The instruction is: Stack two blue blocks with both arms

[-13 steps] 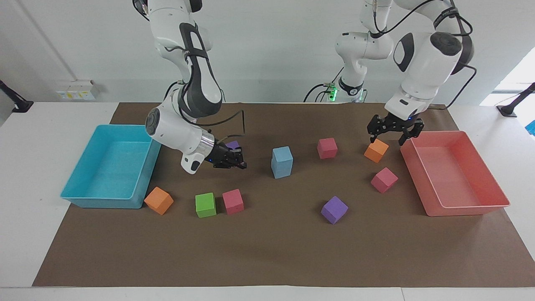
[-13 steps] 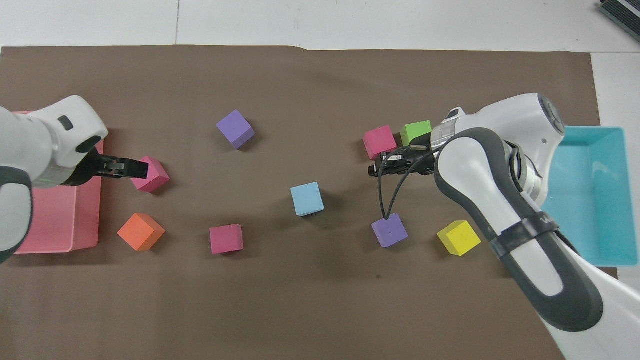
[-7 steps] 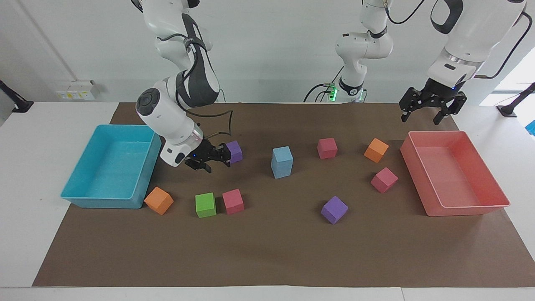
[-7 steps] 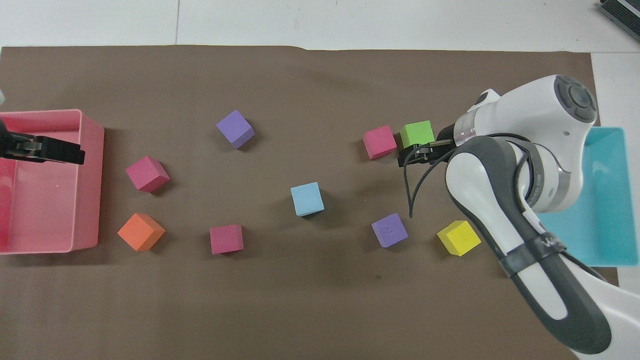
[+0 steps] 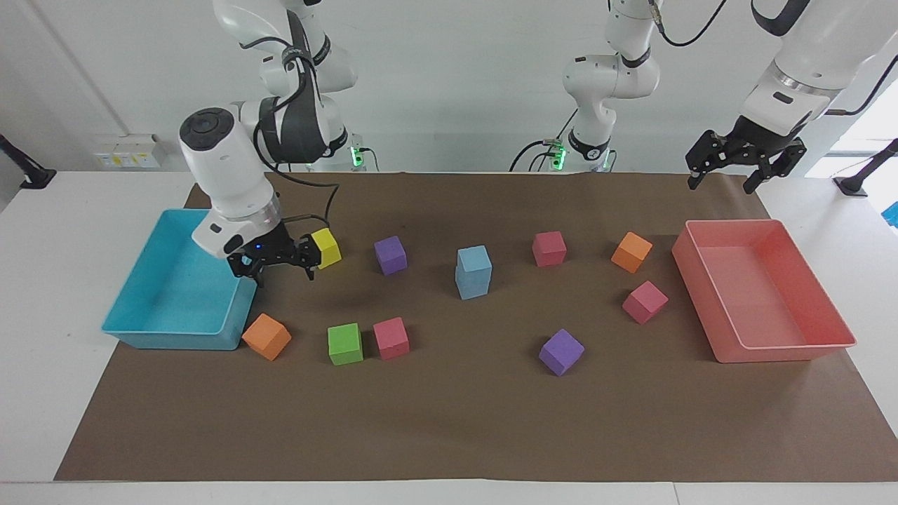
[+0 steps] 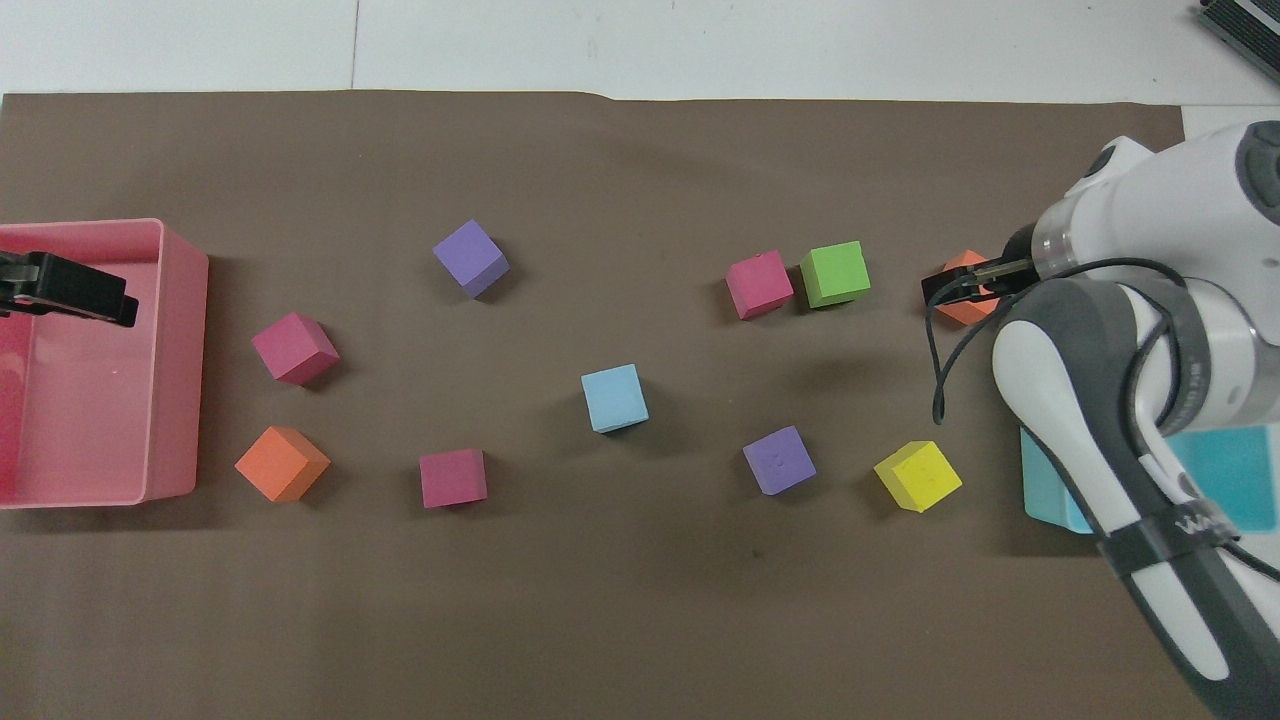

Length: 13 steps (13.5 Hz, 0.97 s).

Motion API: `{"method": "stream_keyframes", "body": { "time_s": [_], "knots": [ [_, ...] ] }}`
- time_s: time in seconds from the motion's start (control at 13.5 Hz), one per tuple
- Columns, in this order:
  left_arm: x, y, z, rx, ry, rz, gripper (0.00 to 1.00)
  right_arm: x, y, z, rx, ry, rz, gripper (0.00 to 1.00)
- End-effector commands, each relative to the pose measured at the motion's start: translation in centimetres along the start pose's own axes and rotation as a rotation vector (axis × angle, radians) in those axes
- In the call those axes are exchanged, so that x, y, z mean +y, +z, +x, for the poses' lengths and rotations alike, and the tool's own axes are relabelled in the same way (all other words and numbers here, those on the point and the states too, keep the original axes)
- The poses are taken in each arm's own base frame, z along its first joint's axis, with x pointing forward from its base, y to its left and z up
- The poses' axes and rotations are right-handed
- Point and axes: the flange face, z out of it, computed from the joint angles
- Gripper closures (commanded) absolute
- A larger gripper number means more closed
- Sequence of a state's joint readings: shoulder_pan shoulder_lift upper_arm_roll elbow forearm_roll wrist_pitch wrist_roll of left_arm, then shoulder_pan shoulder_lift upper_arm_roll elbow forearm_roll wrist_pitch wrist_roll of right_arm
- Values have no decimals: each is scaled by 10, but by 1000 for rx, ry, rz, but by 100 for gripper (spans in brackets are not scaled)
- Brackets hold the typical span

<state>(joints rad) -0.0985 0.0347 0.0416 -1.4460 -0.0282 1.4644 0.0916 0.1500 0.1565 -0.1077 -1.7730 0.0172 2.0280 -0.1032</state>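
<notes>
Blue blocks already sit stacked mid-table, well apart from both grippers. I see my right gripper spread and empty by the cyan tray, nearer the stack; the left gripper, also spread, hangs high near the pink tray.

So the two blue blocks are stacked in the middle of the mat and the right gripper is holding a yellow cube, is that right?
Not quite. The two blue blocks are stacked mid-mat, but the right gripper holds nothing: the facing view shows its fingers open and empty, raised by the cyan tray, with the yellow cube resting on the mat beside it.
</notes>
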Motion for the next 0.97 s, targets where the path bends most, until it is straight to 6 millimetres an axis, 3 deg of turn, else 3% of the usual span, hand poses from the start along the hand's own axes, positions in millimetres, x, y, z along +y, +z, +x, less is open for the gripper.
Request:
{"method": "stream_keyframes", "body": {
  "time_s": [0.0,0.37,0.67,0.74,0.89],
  "knots": [
    [1,12,-25,21,16,-6,0,25,-45,-15,18,44,-27,0],
    [1,10,-25,36,45,2,0,29,-135,-43,-58,72,-42,0],
    [-3,11,-27,29,36,3,0,18,-187,-64,-59,157,-31,0],
    [-3,11,-26,30,35,3,0,16,-196,-72,-59,186,-32,0],
    [-4,11,-26,30,29,4,0,15,-192,-78,-76,190,-30,0]
  ]
}}
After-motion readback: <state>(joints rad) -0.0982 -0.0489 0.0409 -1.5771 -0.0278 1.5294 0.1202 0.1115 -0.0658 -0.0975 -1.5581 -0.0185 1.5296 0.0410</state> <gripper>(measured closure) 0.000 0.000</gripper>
